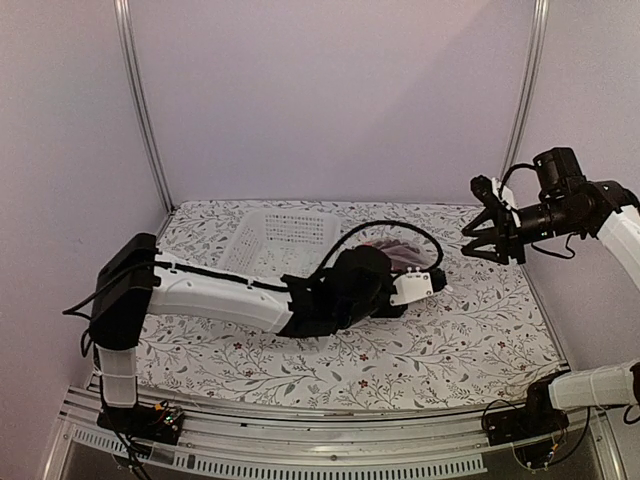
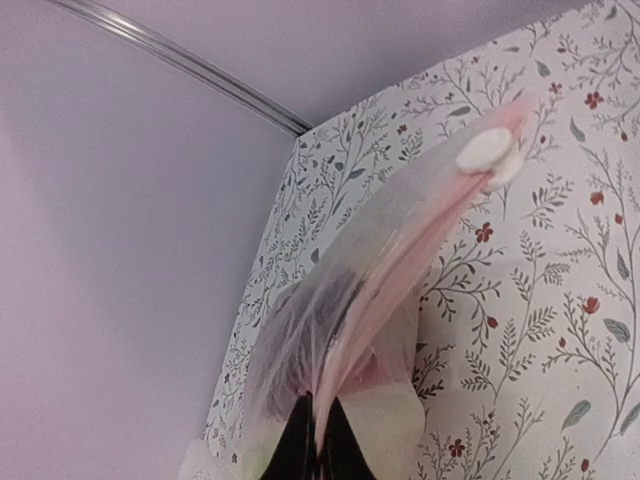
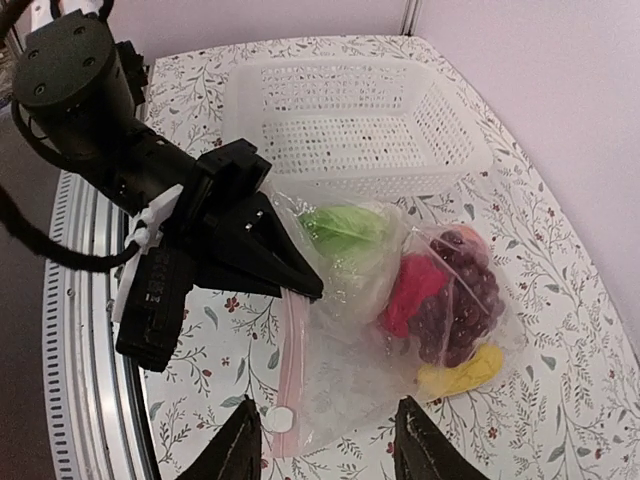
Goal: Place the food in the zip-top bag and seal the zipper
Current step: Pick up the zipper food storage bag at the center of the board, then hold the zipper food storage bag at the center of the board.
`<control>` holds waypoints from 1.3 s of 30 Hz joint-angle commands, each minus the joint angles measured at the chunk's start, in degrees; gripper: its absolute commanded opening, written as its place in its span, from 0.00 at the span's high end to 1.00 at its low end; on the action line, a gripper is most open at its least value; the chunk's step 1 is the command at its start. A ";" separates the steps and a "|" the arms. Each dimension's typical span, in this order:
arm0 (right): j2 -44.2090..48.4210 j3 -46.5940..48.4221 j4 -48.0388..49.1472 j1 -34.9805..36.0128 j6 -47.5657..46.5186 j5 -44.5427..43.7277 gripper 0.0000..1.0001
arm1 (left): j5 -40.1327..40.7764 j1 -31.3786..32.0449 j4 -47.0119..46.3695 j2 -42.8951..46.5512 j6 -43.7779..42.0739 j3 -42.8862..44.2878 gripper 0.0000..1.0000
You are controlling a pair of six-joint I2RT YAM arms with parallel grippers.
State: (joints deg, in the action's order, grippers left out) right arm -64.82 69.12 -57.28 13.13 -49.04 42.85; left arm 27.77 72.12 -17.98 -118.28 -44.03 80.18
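Left hand [image 3: 310, 288] clamped shut on zipper [image 3: 288, 370], pinching pink strip at bag mouth, far end from white slider [image 3: 281, 420]. Zip-top bag [image 3: 400, 340] lies on counter [image 3: 560, 330], just right of white basket [image 3: 350, 130], spreading away from left hand's fingertips. Food inside bag: grapes [image 3: 455, 305], red piece [image 3: 410, 285], yellow piece [image 3: 460, 372], green piece [image 3: 340, 225]. Right hand [image 1: 472, 242] raised above bag, apart from it, jaws parted, holding nothing.

Arms [image 1: 220, 295]: white shells, blk joints, blk looping cables [image 1: 395, 222].
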 commanded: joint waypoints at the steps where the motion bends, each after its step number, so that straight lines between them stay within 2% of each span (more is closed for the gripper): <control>1: -1.05 9.73 -8.60 0.34 0.18 4.17 0.56 | -10.31 -3.38 16.18 7.13 12.97 9.43 0.97; 4: -1.47 12.13 -9.35 0.35 0.69 4.18 0.55 | -14.80 -5.05 27.49 7.12 19.05 16.43 0.97; 7: -1.04 10.23 -7.38 0.35 1.10 4.35 0.52 | -18.28 -6.10 32.47 7.92 23.17 19.48 0.96; 11: 1.00 7.18 -3.95 0.36 3.05 6.95 0.49 | -22.92 -7.00 35.30 9.13 28.08 21.52 0.96; 18: 3.35 7.59 -7.39 0.41 2.25 9.87 0.48 | -25.25 -7.75 39.78 8.03 31.52 25.97 0.96; 26: 5.44 2.32 -6.01 1.64 1.95 6.47 0.50 | -26.50 -8.84 38.99 7.73 33.22 26.17 0.96; 30: 6.52 -1.47 -1.34 2.82 3.77 3.02 0.56 | -26.74 -9.26 39.32 7.57 33.35 26.08 0.96; 33: 6.55 -2.59 2.05 3.06 5.30 2.77 0.69 | -27.01 -9.43 39.48 7.75 33.36 25.91 0.96; 39: 5.75 -2.47 6.33 3.40 7.37 3.82 0.72 | -27.33 -9.42 40.14 8.03 33.36 25.95 0.96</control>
State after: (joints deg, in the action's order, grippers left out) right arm -59.18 66.76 -55.33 15.90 -43.62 46.78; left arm 1.23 63.61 21.41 -110.59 -11.27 104.73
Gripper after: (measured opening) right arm 0.287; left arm 0.041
